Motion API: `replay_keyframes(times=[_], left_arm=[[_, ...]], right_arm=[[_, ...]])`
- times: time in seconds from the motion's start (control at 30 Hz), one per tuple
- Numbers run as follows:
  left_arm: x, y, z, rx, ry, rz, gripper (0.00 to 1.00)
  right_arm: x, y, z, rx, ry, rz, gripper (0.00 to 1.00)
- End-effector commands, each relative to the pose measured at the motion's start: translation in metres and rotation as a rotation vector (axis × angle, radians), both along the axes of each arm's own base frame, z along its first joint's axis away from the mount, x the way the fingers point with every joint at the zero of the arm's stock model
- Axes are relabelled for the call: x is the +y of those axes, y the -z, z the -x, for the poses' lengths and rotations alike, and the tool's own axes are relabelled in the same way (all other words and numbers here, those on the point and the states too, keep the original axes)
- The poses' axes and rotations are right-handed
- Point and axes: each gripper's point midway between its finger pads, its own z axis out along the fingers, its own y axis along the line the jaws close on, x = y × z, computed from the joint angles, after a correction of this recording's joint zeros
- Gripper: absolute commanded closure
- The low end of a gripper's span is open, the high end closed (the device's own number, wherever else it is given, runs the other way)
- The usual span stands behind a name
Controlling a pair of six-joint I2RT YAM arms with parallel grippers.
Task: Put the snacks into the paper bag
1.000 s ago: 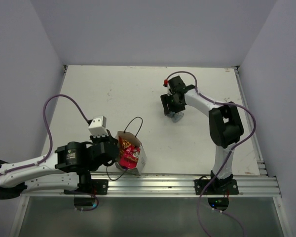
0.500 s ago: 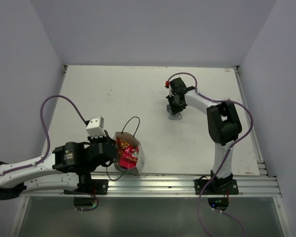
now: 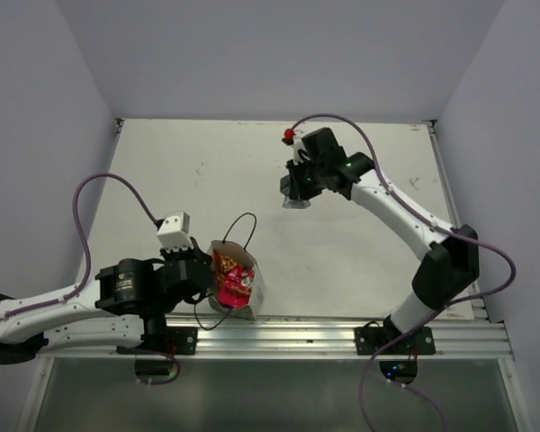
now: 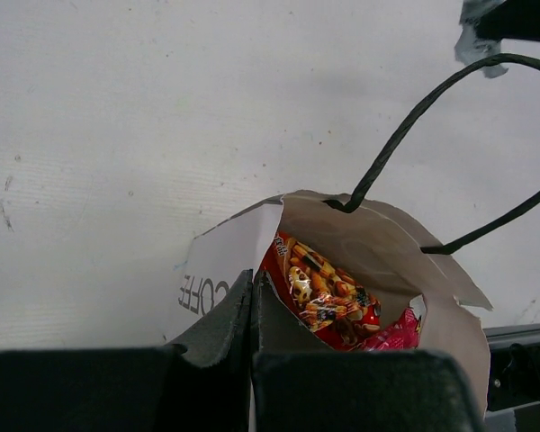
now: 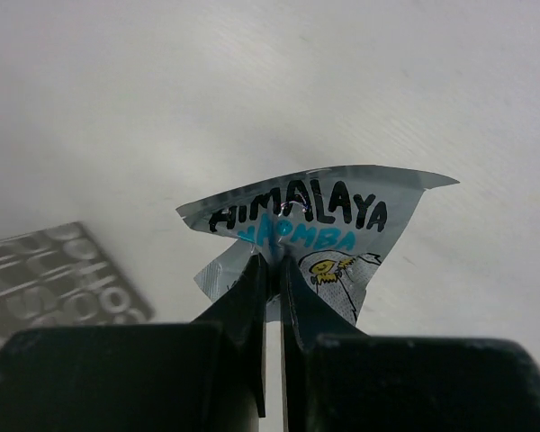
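Silvery-blue packet [image 5: 342, 225] pinched in right end effector [image 5: 268, 270], off tabletop [image 5: 117, 90] for carrying; paper bag [image 4: 220, 261] at 7 o'clock, wall clamped by left end effector [image 4: 254, 292], steadied.

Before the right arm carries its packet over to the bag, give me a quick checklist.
1. Grip: right gripper shut on the silvery packet: ok.
2. Hold: left gripper clamped on the bag wall: ok.
3. Bag mouth open: ok.
4. Room beside the red packet inside: cannot tell.
5. Drop path past the cord handle: cannot tell; it stands up from the far rim, on the incoming side.
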Motion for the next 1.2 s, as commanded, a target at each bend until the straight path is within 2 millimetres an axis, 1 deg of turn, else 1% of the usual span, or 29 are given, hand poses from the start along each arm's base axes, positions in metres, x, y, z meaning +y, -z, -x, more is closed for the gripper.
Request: replay_keyframes(times=[0.0, 0.03, 0.07, 0.13, 0.17, 0.2, 0.23, 0.33, 0.37, 0.4, 0.43, 0.53, 0.57, 0.67, 0.93, 1.07, 1.13, 1.17], left_arm=[[-0.008, -0.012, -0.006, -0.037, -0.012, 0.046, 1.0], [-0.008, -0.012, -0.005, -0.036, -0.011, 0.047, 1.0], [-0.009, -0.013, -0.006, -0.037, -0.011, 0.049, 1.0], [-0.01, -0.013, -0.006, -0.037, -0.007, 0.049, 1.0], [-0.01, -0.013, -0.006, -0.037, -0.006, 0.054, 1.0], [-0.011, -0.013, -0.006, -0.037, -0.006, 0.052, 1.0], [-0.011, -0.013, -0.006, -0.038, -0.006, 0.055, 1.0], [-0.013, -0.013, -0.006, -0.04, 0.0, 0.054, 1.0], [-0.014, -0.014, -0.006, -0.043, 0.001, 0.059, 1.0], [-0.015, -0.015, -0.007, -0.045, 0.003, 0.059, 1.0], [-0.016, -0.015, -0.007, -0.045, 0.004, 0.057, 1.0], [-0.017, -0.015, -0.007, -0.046, 0.007, 0.054, 1.0], [-0.018, -0.016, -0.008, -0.047, 0.007, 0.059, 1.0], [-0.019, -0.016, -0.007, -0.047, 0.009, 0.055, 1.0], [-0.018, -0.017, -0.008, -0.051, 0.008, 0.059, 1.0], [-0.019, -0.018, -0.008, -0.052, 0.012, 0.06, 1.0], [-0.02, -0.017, -0.008, -0.051, 0.014, 0.059, 1.0], [-0.02, -0.017, -0.008, -0.051, 0.014, 0.059, 1.0]], right_arm=[[0.064, -0.103, 0.075, -0.05, -0.226, -0.203, 1.0], [0.074, -0.118, 0.095, -0.036, -0.276, -0.253, 1.0], [0.09, -0.129, 0.119, -0.022, -0.339, -0.281, 1.0], [0.103, -0.142, 0.147, 0.014, -0.386, -0.322, 1.0], [0.114, -0.145, 0.169, 0.032, -0.443, -0.328, 1.0], [0.119, -0.147, 0.18, 0.05, -0.46, -0.335, 1.0], [0.127, -0.146, 0.199, 0.065, -0.503, -0.334, 1.0], [0.137, -0.14, 0.222, 0.104, -0.545, -0.327, 1.0], [0.144, -0.136, 0.235, 0.124, -0.577, -0.322, 1.0], [0.147, -0.134, 0.243, 0.136, -0.592, -0.32, 1.0], [0.153, -0.132, 0.258, 0.147, -0.631, -0.311, 1.0], [0.157, -0.12, 0.273, 0.167, -0.659, -0.271, 1.0], [0.158, -0.117, 0.277, 0.172, -0.671, -0.263, 1.0], [0.156, -0.104, 0.275, 0.178, -0.663, -0.219, 1.0], [0.147, -0.082, 0.248, 0.087, -0.605, -0.065, 1.0], [0.152, -0.065, 0.239, 0.073, -0.593, -0.021, 1.0], [0.156, -0.068, 0.236, 0.059, -0.586, -0.031, 1.0], [0.158, -0.068, 0.234, 0.049, -0.583, -0.028, 0.98]])
